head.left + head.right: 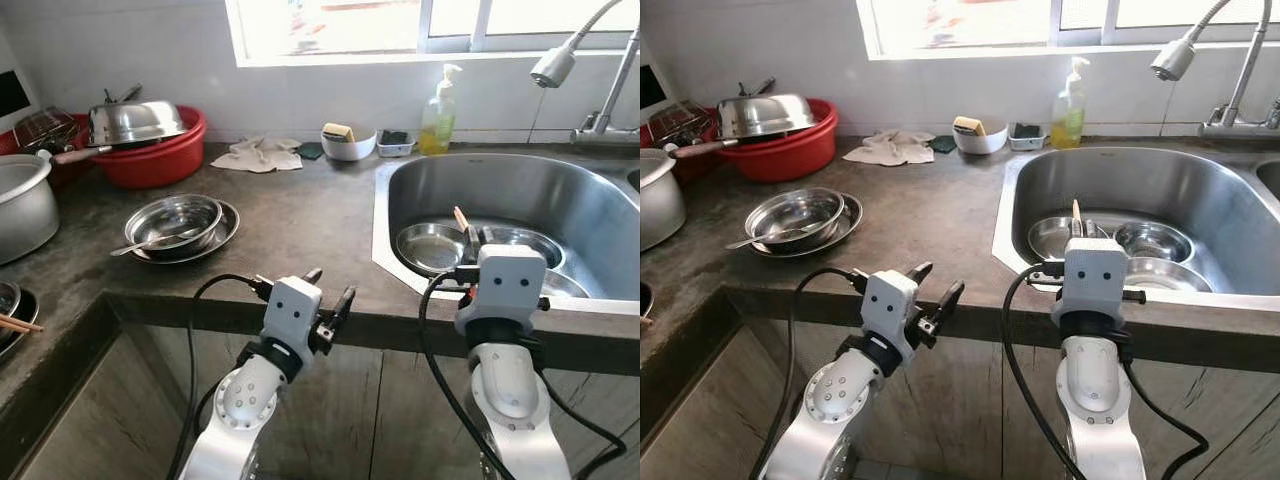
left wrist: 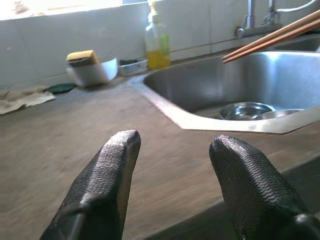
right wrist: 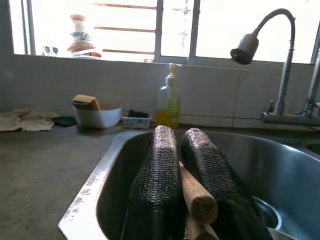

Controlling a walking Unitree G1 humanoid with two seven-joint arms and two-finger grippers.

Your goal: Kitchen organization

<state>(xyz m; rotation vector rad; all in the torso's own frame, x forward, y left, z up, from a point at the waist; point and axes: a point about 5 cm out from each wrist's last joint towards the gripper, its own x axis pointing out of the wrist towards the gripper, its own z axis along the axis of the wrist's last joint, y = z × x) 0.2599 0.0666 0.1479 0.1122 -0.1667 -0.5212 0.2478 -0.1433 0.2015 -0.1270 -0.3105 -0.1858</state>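
The right pincer (image 1: 470, 243), centre right of frame, pinches chopsticks (image 3: 196, 197) over the sink (image 1: 520, 185). The left pincer (image 1: 330, 292) hangs spread at the surface (image 1: 300, 215) edge. Keep the pinch firm; lower slowly, clear of the bowls (image 1: 432, 246).

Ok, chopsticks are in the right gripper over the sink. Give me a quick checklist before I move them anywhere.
1. Grip: right gripper shut on the wooden chopsticks: ok.
2. Both sticks equally seated between the fingers: cannot tell.
3. Left gripper open, holding nothing, above the counter edge: ok.
4. Chopstick tips apart from the faucet head: ok.
5. Sink below holds steel bowls; a drop would land on them: not ok.
6. Where the chopsticks belong: cannot tell.
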